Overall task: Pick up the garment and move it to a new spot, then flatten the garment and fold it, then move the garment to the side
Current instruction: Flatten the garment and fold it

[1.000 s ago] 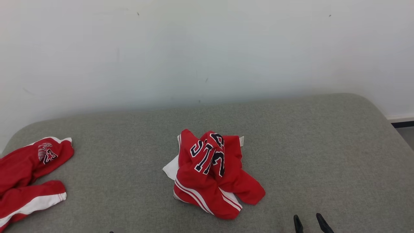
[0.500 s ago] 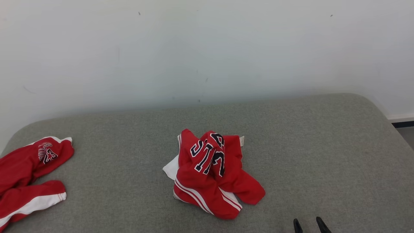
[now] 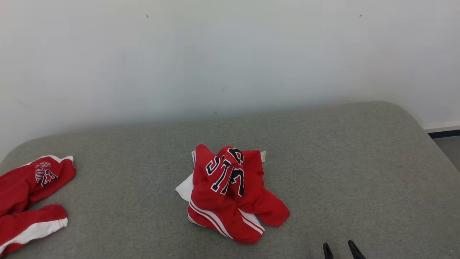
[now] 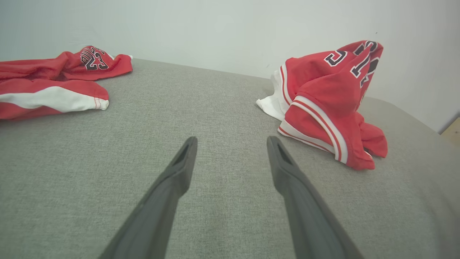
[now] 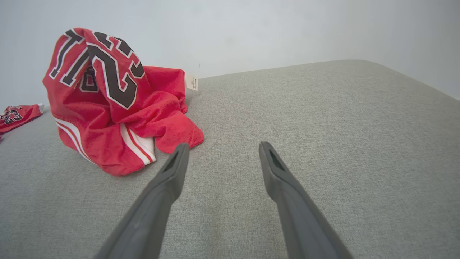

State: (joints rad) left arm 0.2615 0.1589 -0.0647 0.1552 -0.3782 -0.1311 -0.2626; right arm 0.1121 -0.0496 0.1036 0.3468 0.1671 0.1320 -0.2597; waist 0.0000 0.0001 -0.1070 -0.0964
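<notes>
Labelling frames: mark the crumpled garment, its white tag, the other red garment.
crumpled garment (image 3: 222,201): head view, red fold.
white tag (image 5: 191,82): right wrist view, its face.
other red garment (image 4: 54,86): left wrist view, red middle.

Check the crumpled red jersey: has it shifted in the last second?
No. The camera shifted; the crumpled red jersey keeps its spot on the grey pad, same gap to its far edge.

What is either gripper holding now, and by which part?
Nothing. The left gripper and the right gripper both stand open above the grey cushion, and the crumpled red garment lies apart from them.
</notes>
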